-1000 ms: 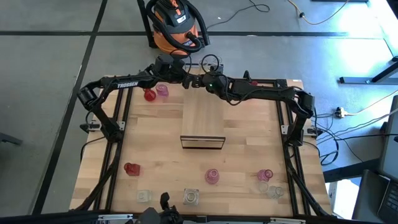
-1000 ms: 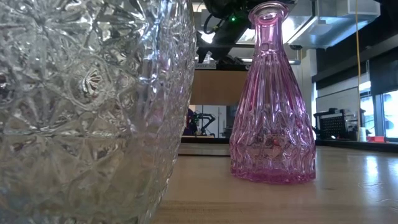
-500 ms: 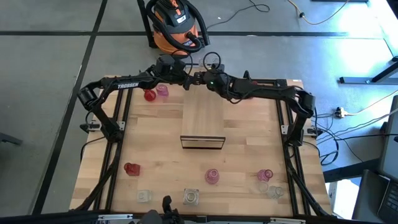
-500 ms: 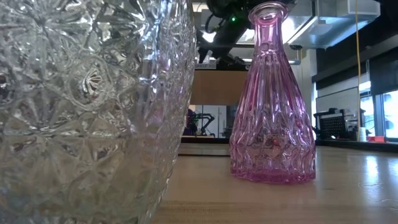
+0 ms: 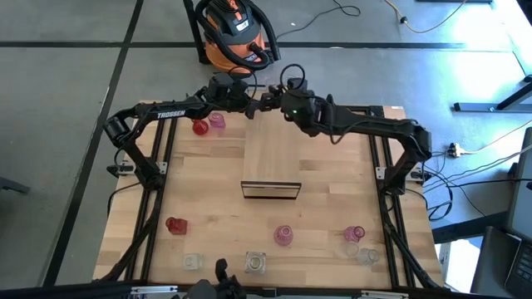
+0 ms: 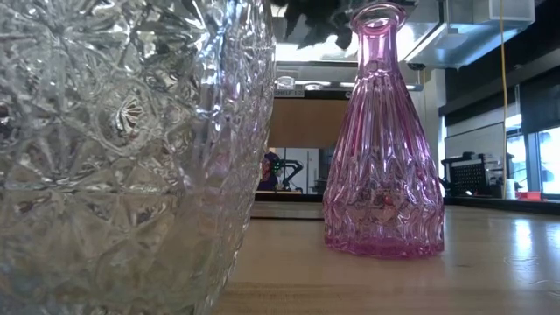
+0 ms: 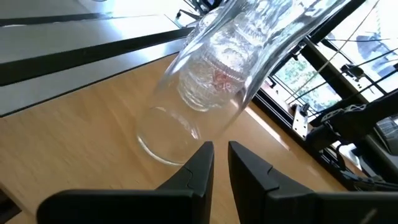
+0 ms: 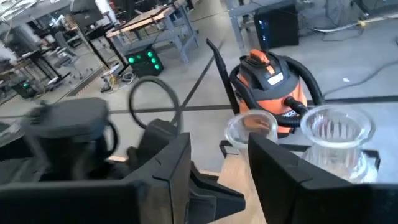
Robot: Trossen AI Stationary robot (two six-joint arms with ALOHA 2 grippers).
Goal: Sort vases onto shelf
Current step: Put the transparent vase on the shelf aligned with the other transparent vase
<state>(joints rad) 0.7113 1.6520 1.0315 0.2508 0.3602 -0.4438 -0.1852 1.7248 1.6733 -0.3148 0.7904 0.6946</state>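
The shelf [image 5: 272, 162] is a light plank in the middle of the table. Both grippers hover over its far end. My left gripper [image 5: 251, 108] [image 7: 219, 152] is shut to a narrow slit. Its tips are just before the base of a clear vase [image 7: 205, 93] that stands on the wood. My right gripper [image 5: 268, 101] [image 8: 219, 155] is open and raised. Past its fingers stand two clear vases [image 8: 252, 127] [image 8: 336, 134]. A red vase [image 5: 199, 127] and a pink vase [image 5: 217, 121] stand far left of the shelf. My left gripper has its fingertips [image 7: 205, 152] close to the clear vase's base rim [image 7: 180, 146]. I cannot tell whether they touch it. Nothing shows between the fingers.
Along the near edge stand a red vase [image 5: 175, 225], clear vases [image 5: 192, 262] [image 5: 255, 263] [image 5: 366, 256] and pink vases [image 5: 283, 236] [image 5: 354, 234]. In the low view a big clear vase [image 6: 131, 149] and a pink one [image 6: 382, 140] fill the foreground. An orange vacuum [image 5: 233, 29] stands beyond the far edge.
My right gripper has risen and drawn back toward the table's far right, away from the shelf's far end. In the low view it has almost left the top of the picture. My left arm has kept still.
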